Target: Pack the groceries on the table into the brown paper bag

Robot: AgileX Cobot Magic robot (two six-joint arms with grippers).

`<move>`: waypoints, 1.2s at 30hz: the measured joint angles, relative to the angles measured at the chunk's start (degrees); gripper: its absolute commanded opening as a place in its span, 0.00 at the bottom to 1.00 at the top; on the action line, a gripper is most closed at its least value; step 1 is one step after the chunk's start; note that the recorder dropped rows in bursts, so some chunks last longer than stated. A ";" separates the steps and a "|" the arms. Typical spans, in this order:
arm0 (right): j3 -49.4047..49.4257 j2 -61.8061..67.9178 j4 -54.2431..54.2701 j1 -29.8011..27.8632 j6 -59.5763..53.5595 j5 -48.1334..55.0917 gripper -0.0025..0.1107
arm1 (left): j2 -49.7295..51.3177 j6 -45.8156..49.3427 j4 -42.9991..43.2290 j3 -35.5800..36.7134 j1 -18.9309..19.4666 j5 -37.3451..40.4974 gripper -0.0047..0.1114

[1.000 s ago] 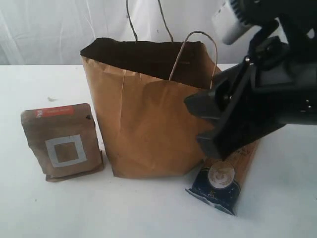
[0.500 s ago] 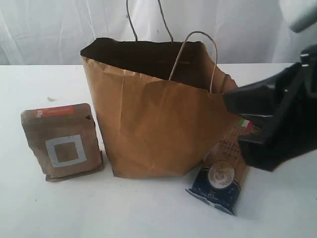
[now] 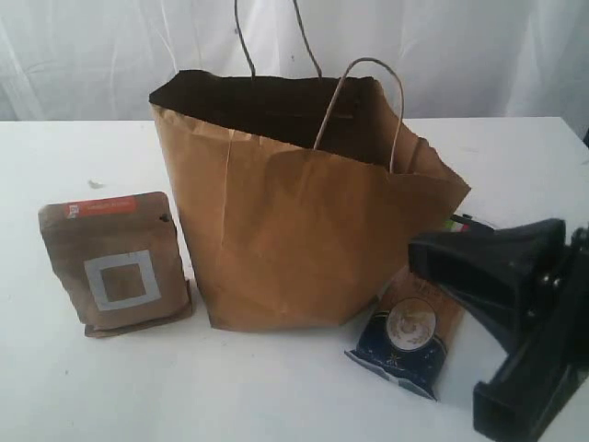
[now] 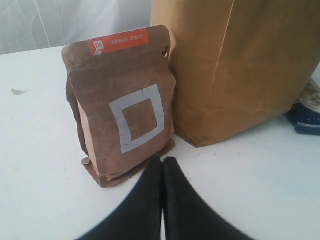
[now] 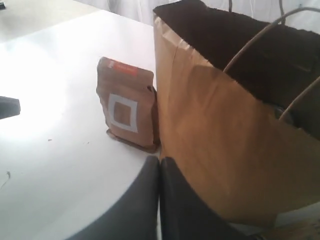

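Note:
The brown paper bag (image 3: 294, 212) stands open and upright on the white table (image 3: 276, 387). A brown kraft pouch (image 3: 117, 262) with a white square stands just left of it. The spaghetti pack (image 3: 411, 336) lies against the bag's right bottom corner. My right gripper (image 3: 416, 253) hangs at the lower right, tips over the pack's upper end, shut with nothing in it (image 5: 160, 160). The left gripper (image 4: 162, 160) is shut and empty, well short of the pouch (image 4: 125, 110); the exterior view does not show it. The bag's inside is dark.
Two twisted loop handles (image 3: 368, 92) rise from the bag's rim. A white curtain (image 3: 92, 55) hangs behind the table. A small speck (image 3: 95, 183) lies on the table behind the pouch. A dark tip (image 5: 7, 107) shows at the edge of the right wrist view.
My right gripper has swung from in front of the bag's right side down to the lower right and closed on nothing. More of the spaghetti pack shows. Bag and pouch stayed put.

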 measured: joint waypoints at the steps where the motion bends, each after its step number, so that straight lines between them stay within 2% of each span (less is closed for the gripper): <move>1: 1.82 -0.24 0.44 0.00 0.00 -2.06 0.02 | 0.00 0.00 0.00 0.00 0.00 0.00 0.05; 5: 12.12 -0.37 4.45 0.00 0.00 -13.32 0.02 | 0.00 0.00 0.00 0.00 0.00 0.00 0.05; 12: 21.62 -6.66 7.29 -2.01 0.10 -15.22 0.02 | 0.00 0.00 0.00 0.00 0.00 0.00 0.05; 18: 25.84 -15.26 7.38 -9.20 0.10 -15.04 0.02 | 0.00 0.00 0.00 0.00 0.00 0.00 0.05; 24: 28.95 -23.83 7.38 -17.83 0.10 -9.25 0.02 | 0.00 0.00 0.00 0.00 0.00 0.00 0.05; 36: 29.57 -32.92 7.54 -31.81 0.10 -3.29 0.02 | 0.00 0.00 0.00 0.00 0.00 0.00 0.05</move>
